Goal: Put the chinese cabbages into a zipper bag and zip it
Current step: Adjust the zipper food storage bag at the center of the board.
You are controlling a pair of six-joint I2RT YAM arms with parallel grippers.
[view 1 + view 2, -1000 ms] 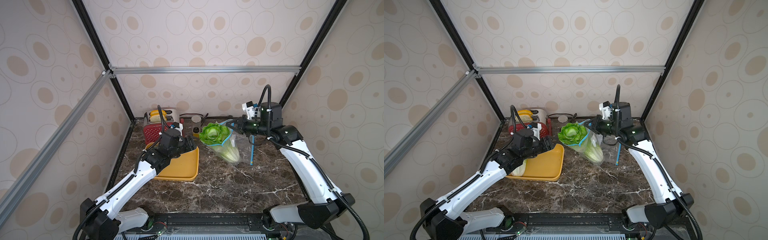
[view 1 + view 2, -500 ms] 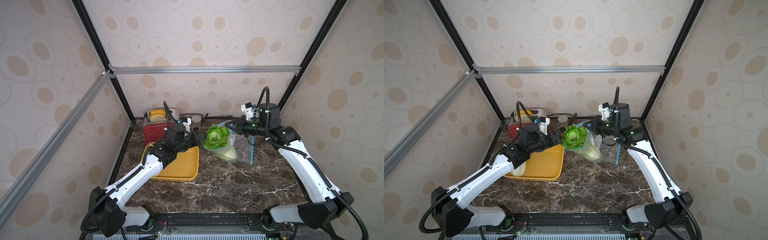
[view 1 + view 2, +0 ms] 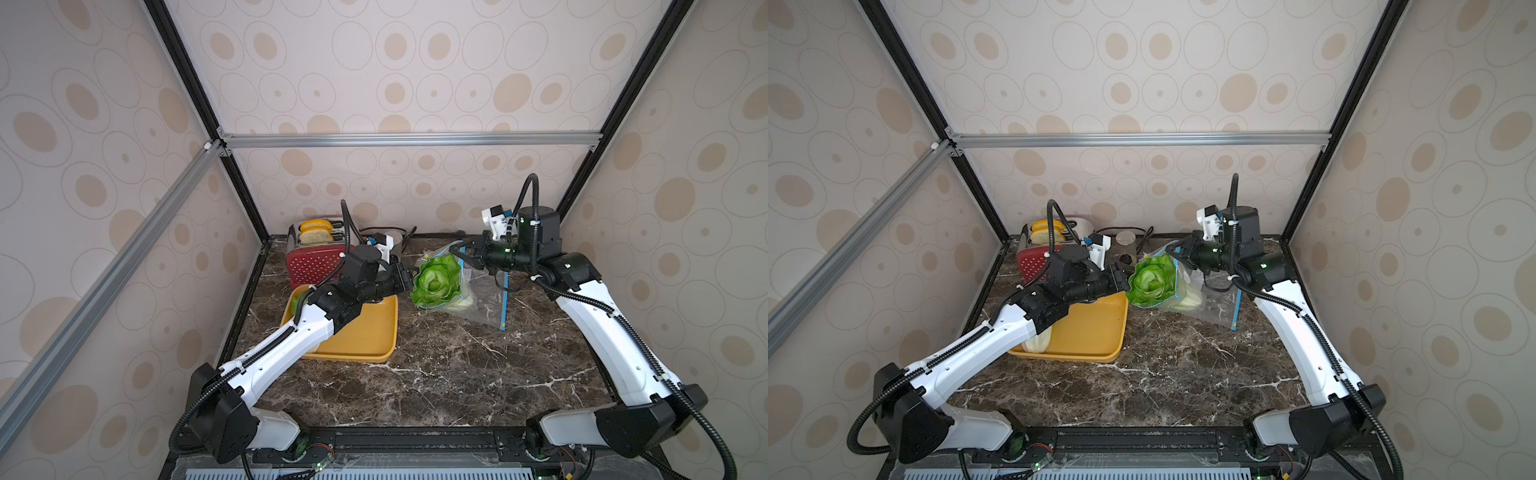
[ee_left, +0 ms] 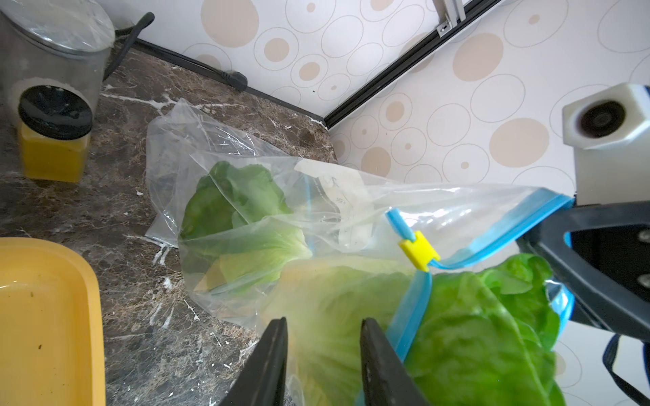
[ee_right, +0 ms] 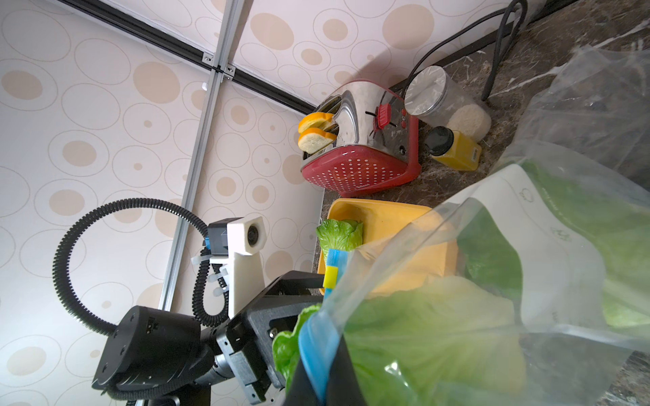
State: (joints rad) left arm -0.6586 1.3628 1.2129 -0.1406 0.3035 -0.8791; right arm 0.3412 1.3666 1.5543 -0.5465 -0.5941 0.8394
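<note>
A clear zipper bag (image 3: 486, 303) (image 3: 1219, 307) with a blue zip rim lies at the back of the table, its mouth lifted toward the left. My right gripper (image 3: 465, 255) (image 5: 327, 383) is shut on that rim. One chinese cabbage (image 3: 436, 282) (image 4: 475, 334) sits in the mouth with its green top sticking out. A second cabbage (image 4: 239, 204) lies deeper inside. A third cabbage (image 3: 1038, 340) (image 5: 339, 233) rests on the yellow tray (image 3: 365, 332). My left gripper (image 3: 409, 276) (image 4: 322, 323) is at the protruding cabbage, jaws narrowly apart. The yellow slider (image 4: 418, 251) sits on the rim.
A red toaster (image 3: 311, 257) with two bread slices stands at the back left. Beside it are a clear canister (image 4: 52, 42) and a small yellow jar (image 4: 52, 140) with a black lid. A black cable (image 4: 197, 65) runs along the back wall.
My left arm has swung from over the tray to the bag's mouth, and its jaws have narrowed. The bag and cabbage have tipped lower. The right gripper kept its hold.
</note>
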